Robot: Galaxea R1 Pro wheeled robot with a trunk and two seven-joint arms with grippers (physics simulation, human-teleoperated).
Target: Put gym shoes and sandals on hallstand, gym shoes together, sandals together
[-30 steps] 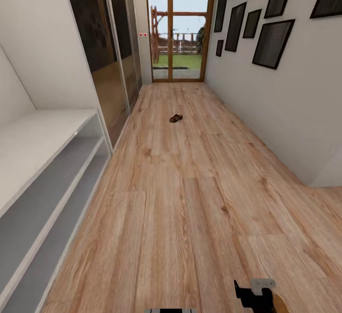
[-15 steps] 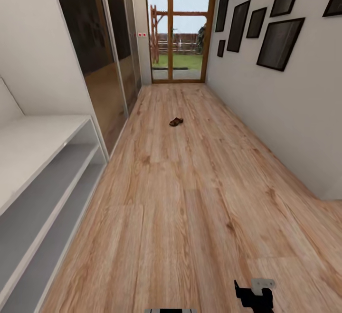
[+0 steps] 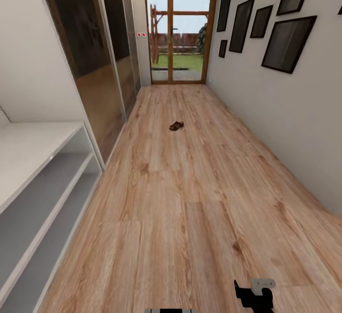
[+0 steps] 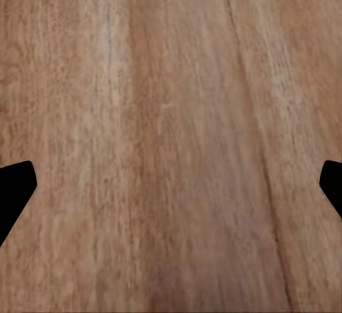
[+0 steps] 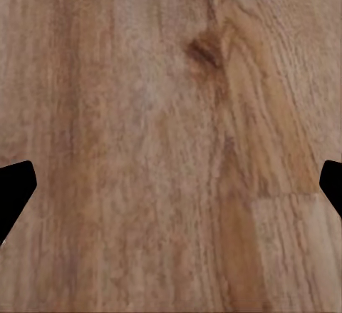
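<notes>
One dark brown sandal (image 3: 176, 126) lies alone on the corridor floor (image 3: 190, 199), far ahead near the middle of the passage. The gym shoes are out of view. At the left edge stands a pale white unit with a wide flat top and two open shelves beneath, the hallstand (image 3: 33, 144) as far as I can tell; its shelves are bare. My left gripper (image 4: 171, 185) is open over bare planks, with nothing between its fingers. My right gripper (image 5: 171, 185) is open too, above a knot in the wood. A black part of my right arm (image 3: 254, 295) pokes in at the bottom of the head view.
Dark sliding wardrobe doors (image 3: 95, 47) line the left wall beyond the unit. Framed pictures (image 3: 289, 42) hang on the right wall. A glazed door (image 3: 179, 28) closes the corridor's far end. Open floor stretches between me and the sandal.
The whole head view has shifted as the robot rolls forward: the white unit slides off to the left and the sandal sits slightly lower. The sandal itself has not moved.
</notes>
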